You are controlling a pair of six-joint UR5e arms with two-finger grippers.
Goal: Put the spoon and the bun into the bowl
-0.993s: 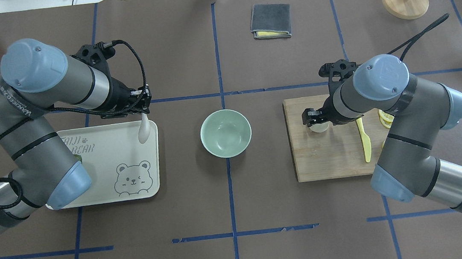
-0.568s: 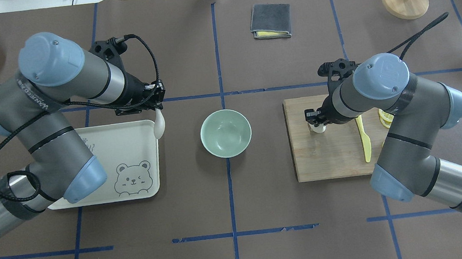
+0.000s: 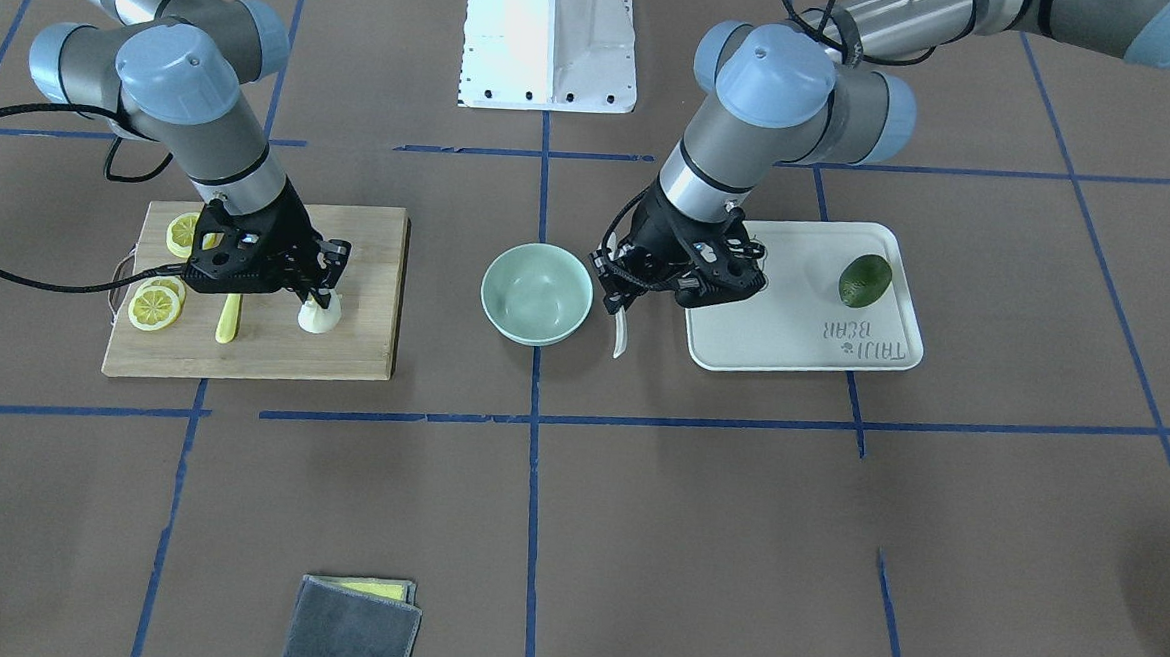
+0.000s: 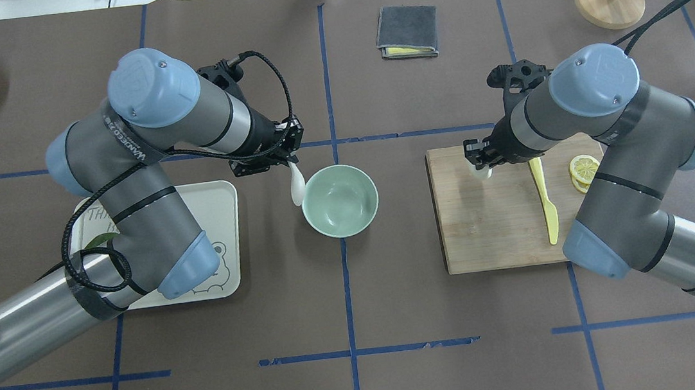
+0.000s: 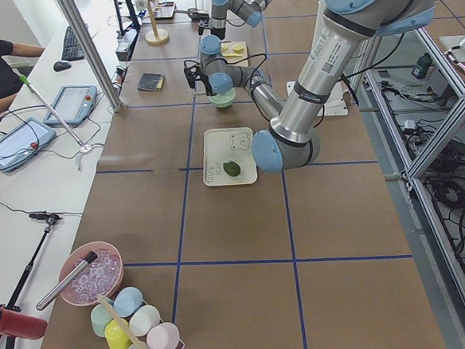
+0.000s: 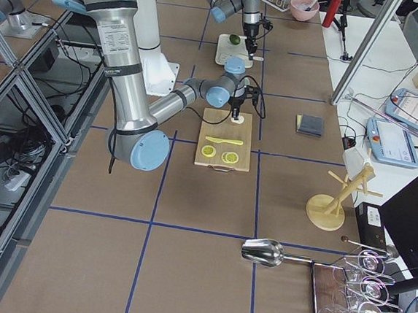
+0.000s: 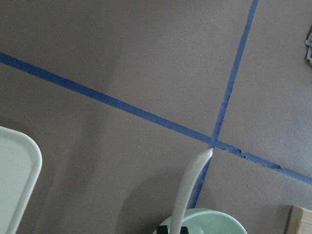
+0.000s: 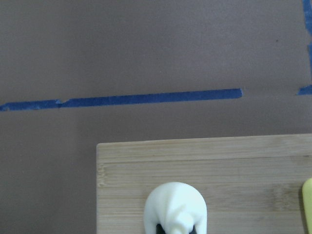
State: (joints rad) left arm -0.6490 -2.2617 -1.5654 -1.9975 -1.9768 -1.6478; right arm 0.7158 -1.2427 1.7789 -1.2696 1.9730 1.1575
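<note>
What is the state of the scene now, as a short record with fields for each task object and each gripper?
bowl: mint-green, empty
spoon: held by left gripper, hanging beside the bowl, not inside
bun: gripped by right gripper, over the wooden cutting board
not yet done: both items into bowl

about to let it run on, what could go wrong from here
The spoon hangs from the left gripper beside the bowl, not over it; released early, it could hit the rim or land on the table. The right gripper grips the bun only at its top, so it might slip in transit.
</note>
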